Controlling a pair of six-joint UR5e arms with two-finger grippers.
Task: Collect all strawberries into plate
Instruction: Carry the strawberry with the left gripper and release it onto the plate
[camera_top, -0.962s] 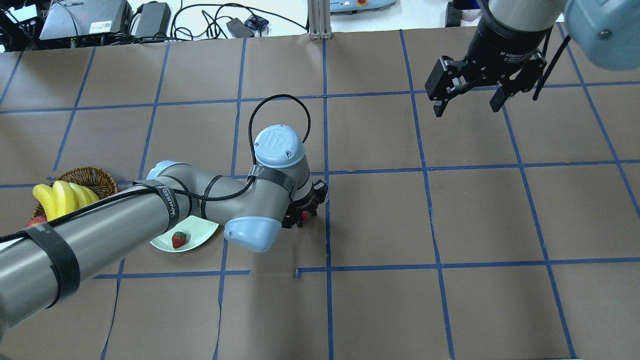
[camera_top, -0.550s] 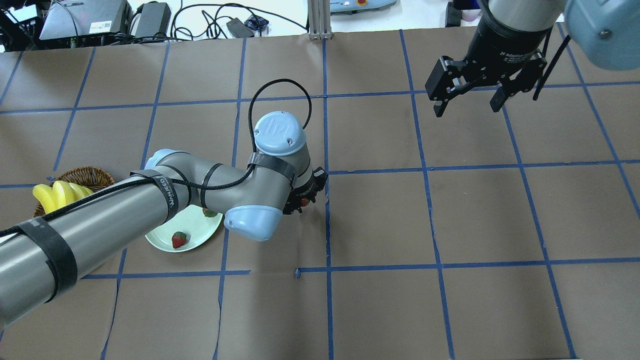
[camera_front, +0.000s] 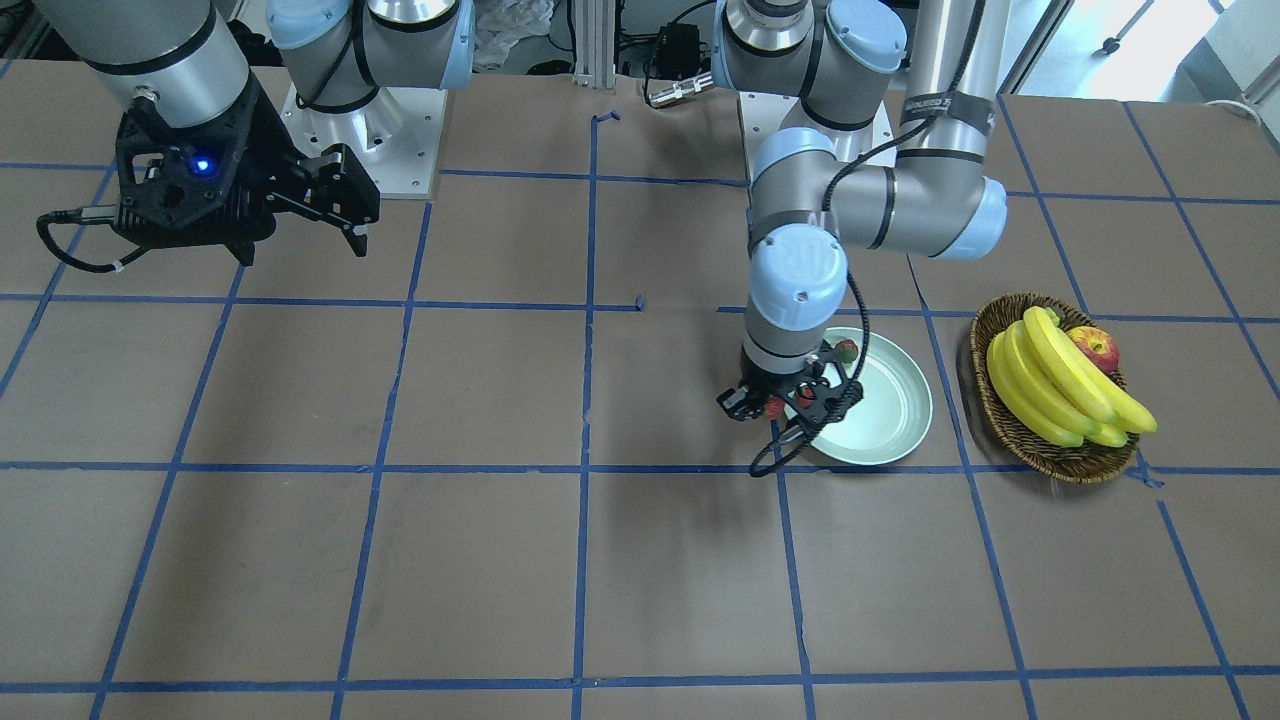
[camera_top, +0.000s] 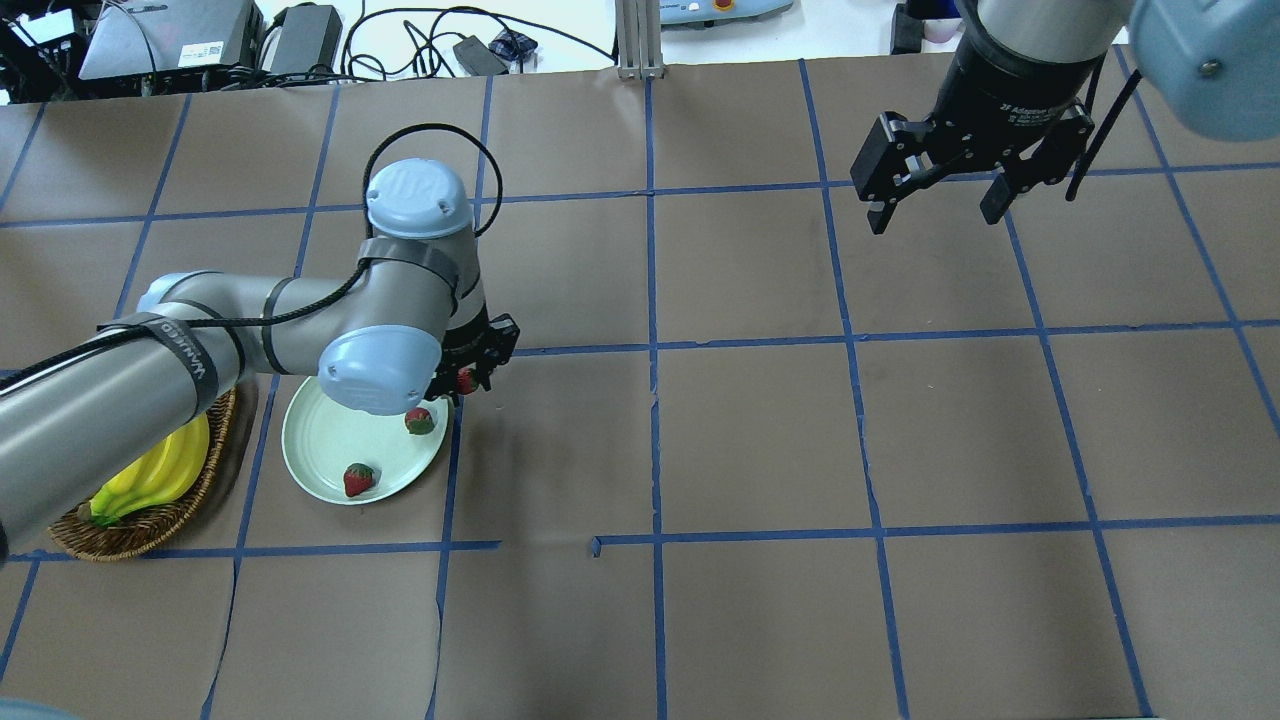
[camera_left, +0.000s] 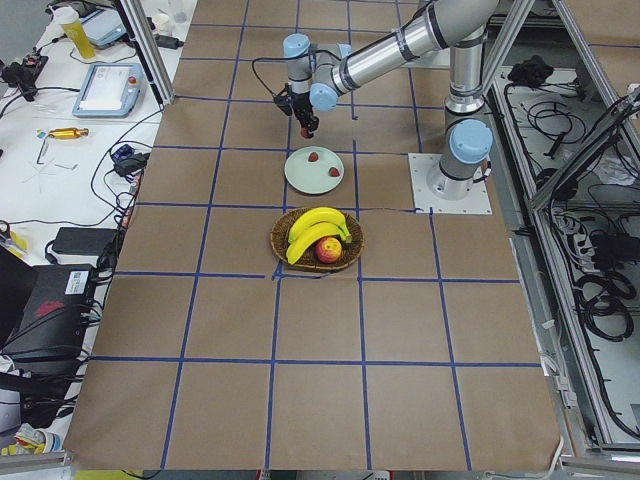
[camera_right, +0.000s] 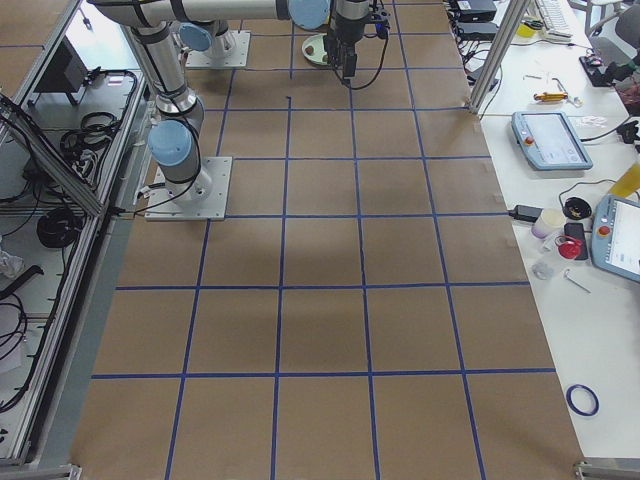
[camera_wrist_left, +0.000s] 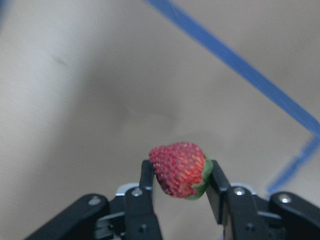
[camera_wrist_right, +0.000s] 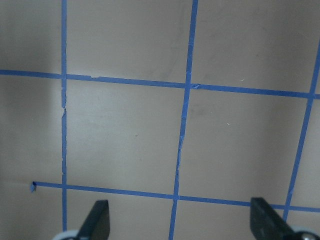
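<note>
My left gripper (camera_top: 466, 381) is shut on a red strawberry (camera_wrist_left: 179, 169) and holds it above the table, just off the far right rim of the pale green plate (camera_top: 320, 440). It also shows in the front view (camera_front: 775, 405), at the plate's (camera_front: 890, 425) edge. Two more strawberries lie on the plate, one near the right rim (camera_top: 420, 421) and one near the front (camera_top: 359, 479). My right gripper (camera_top: 935, 210) is open and empty, high over the far right of the table, and its spread fingers (camera_wrist_right: 97, 222) show over bare paper.
A brown wicker basket (camera_top: 150, 520) with bananas (camera_front: 1050, 380) and an apple (camera_front: 1095, 348) stands right beside the plate, on its left in the overhead view. Brown paper with a blue tape grid covers the table. Cables and boxes lie beyond the far edge.
My left arm has swung left with the strawberry, from the middle of the table to the plate's edge. The second strawberry on the plate has come into view. The right arm has not moved.
</note>
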